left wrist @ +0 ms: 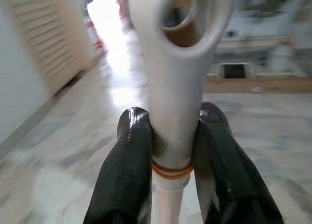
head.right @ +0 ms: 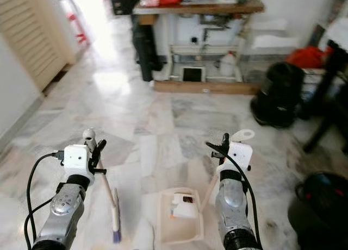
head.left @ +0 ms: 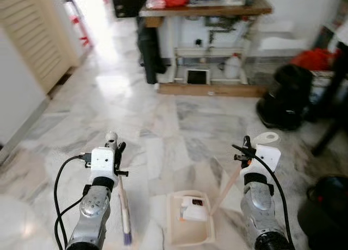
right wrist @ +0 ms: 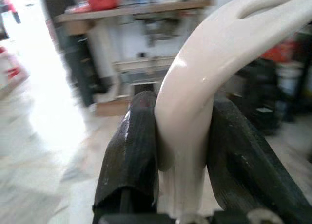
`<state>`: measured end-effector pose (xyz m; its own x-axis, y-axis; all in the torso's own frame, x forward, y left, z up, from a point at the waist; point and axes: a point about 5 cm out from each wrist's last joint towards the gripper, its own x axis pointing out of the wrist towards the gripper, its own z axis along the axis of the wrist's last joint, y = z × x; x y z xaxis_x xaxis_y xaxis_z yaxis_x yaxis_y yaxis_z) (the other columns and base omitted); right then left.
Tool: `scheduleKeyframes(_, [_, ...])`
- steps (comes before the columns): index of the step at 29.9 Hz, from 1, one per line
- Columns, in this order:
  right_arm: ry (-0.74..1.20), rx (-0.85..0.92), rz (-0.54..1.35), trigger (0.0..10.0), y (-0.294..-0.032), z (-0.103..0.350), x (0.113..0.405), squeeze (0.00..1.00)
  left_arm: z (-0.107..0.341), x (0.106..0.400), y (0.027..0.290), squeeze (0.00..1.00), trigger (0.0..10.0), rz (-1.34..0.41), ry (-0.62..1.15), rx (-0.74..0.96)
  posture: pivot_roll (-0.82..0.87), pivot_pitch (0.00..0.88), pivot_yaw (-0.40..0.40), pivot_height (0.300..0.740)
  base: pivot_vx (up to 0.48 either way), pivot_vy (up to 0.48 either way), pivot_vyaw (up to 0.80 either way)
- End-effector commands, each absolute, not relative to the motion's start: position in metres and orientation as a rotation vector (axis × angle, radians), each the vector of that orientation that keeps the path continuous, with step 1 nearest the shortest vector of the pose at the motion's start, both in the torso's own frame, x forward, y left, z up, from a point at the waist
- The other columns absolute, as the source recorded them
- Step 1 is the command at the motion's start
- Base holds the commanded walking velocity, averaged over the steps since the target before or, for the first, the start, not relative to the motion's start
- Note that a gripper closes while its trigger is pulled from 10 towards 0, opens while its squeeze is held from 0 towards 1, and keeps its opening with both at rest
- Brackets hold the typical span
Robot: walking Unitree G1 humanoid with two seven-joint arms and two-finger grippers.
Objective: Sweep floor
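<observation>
My left gripper (head.left: 116,148) is shut on the cream handle of a small broom (head.left: 124,209), whose purple bristles rest on the marble floor by my left side. In the left wrist view the black fingers (left wrist: 131,160) clamp the broom handle (left wrist: 175,97) just below its hanging loop. My right gripper (head.left: 247,148) is shut on the long handle (right wrist: 195,102) of a cream dustpan (head.left: 190,227). The pan sits on the floor between my arms and holds a white box-like object.
A wooden workbench (head.left: 206,11) with clutter stands ahead, a white bottle (head.left: 232,67) beneath it. A black bag (head.left: 285,98) and dark furniture legs lie at the right. A louvred door (head.left: 38,32) is at the left. Bright open marble floor (head.left: 125,98) stretches ahead.
</observation>
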<state>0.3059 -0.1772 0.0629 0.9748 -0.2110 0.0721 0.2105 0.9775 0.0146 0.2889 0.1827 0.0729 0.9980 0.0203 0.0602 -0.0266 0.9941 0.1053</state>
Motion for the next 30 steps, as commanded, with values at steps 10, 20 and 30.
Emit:
scheduleKeyframes(10, [-0.12,0.027,-0.183,10.0,-0.1713,0.0743,0.3106,0.0,0.0764,0.2879,0.1867,0.0,10.0,0.049,-0.085,0.126,0.09,0.0,0.023,0.74,0.0,0.0,0.8])
scheduleKeyframes(20, [-0.118,0.031,-0.176,10.0,-0.1706,0.0747,0.3106,0.0,0.0744,0.2853,0.1888,0.0,10.0,0.062,-0.078,0.126,0.09,0.0,0.02,0.74,0.0,0.0,0.8])
scheduleKeyframes(30, [-0.116,0.034,-0.17,10.0,-0.1687,0.0749,0.3107,0.0,0.0744,0.2846,0.1899,0.0,10.0,0.067,-0.075,0.125,0.09,0.0,0.02,0.74,0.0,0.0,0.8])
